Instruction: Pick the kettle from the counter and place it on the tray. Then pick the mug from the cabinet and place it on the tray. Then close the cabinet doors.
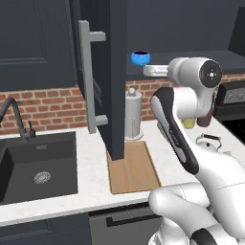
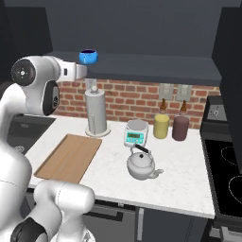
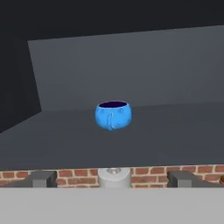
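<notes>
The small blue mug (image 3: pixel 113 115) stands on the dark cabinet shelf (image 3: pixel 170 135), straight ahead of my gripper (image 3: pixel 111 178). My gripper is open, its fingertips (image 3: pixel 41 178) wide apart, with nothing between them, and still short of the mug. From the base, the mug (image 1: pixel 140 58) (image 2: pixel 88 56) sits just above and beyond the hand. The silver kettle (image 2: pixel 141 165) (image 1: pixel 209 142) rests on the white counter (image 2: pixel 184 175), right of the wooden tray (image 2: pixel 68 158) (image 1: pixel 131 167). The tray is bare. One cabinet door (image 1: pixel 112 76) hangs open over the tray's far end.
A tall grey paper-towel roll (image 2: pixel 96 113) stands behind the tray. A small scale (image 2: pixel 135 133), a yellow canister (image 2: pixel 161 125) and a maroon canister (image 2: pixel 180 127) line the brick wall. The dark sink (image 1: pixel 38 167) lies left and the stove (image 2: pixel 227 175) lies right.
</notes>
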